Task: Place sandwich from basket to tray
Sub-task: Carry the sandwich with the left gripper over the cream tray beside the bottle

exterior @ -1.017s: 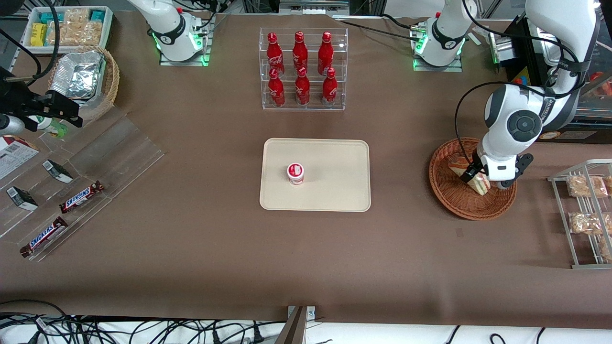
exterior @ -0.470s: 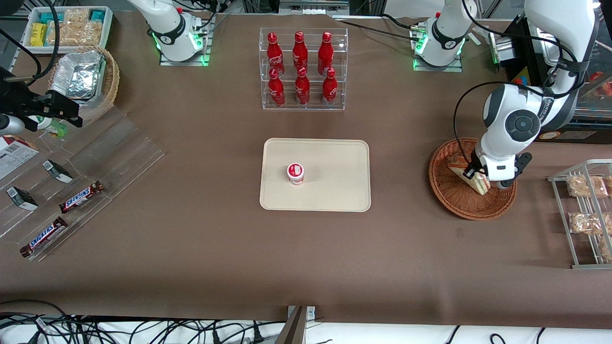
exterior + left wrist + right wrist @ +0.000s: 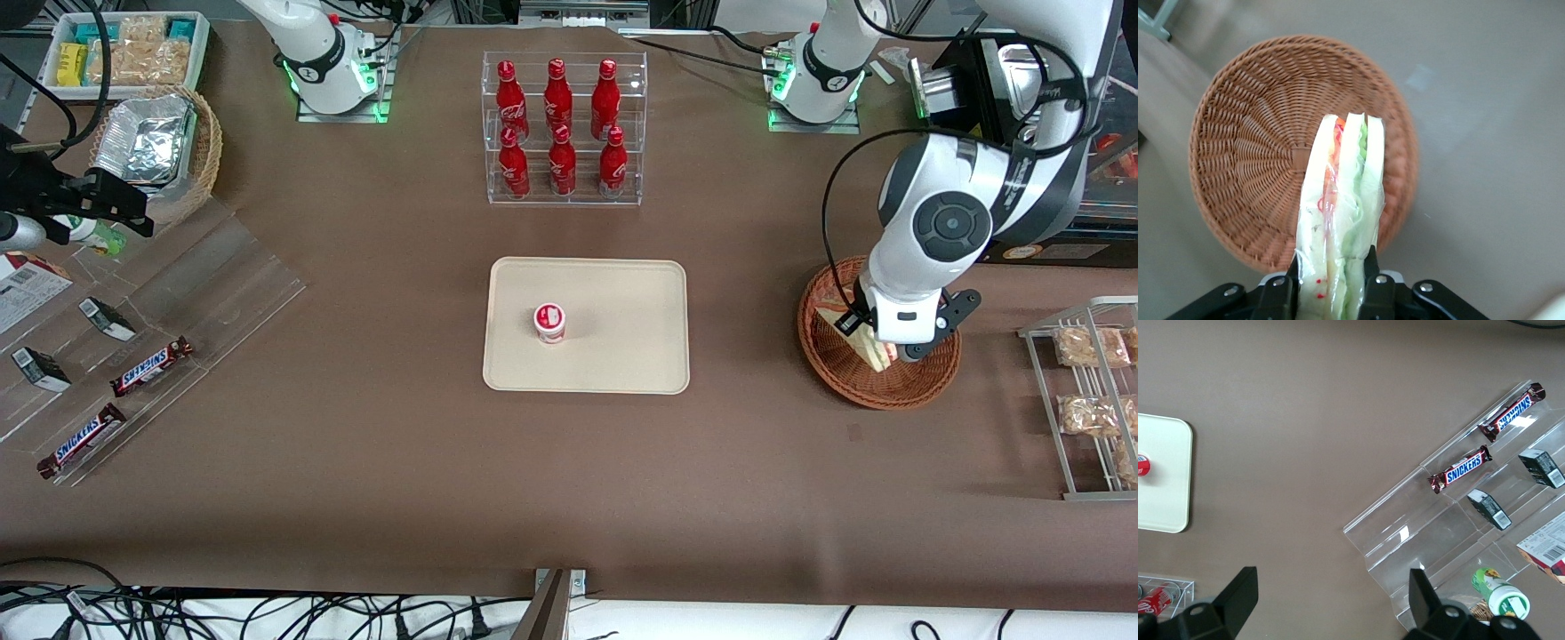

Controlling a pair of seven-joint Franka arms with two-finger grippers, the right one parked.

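The wrapped triangular sandwich (image 3: 1341,200) hangs clear above the reddish-brown woven basket (image 3: 1251,153), its white bread and green and orange layers showing edge-on. My gripper (image 3: 1333,280) is shut on the sandwich's wide end, one black finger (image 3: 1293,273) pressed against each bread face. In the front view the gripper (image 3: 880,348) holds the sandwich (image 3: 864,341) over the basket (image 3: 840,378), at the working arm's end of the table. The cream tray (image 3: 622,302) lies mid-table, toward the parked arm from the basket, with a small red-and-white cup (image 3: 549,322) standing on it.
A clear rack of red bottles (image 3: 563,133) stands farther from the front camera than the tray. A wire rack with snack packs (image 3: 1089,400) sits beside the basket at the table's end. An acrylic shelf with Snickers bars (image 3: 151,364) and a tan foil-filled basket (image 3: 156,147) lie toward the parked arm's end.
The gripper has risen with the sandwich in it, lifting it off the basket floor and shifting slightly toward the tray. The tray and the cup have not moved.
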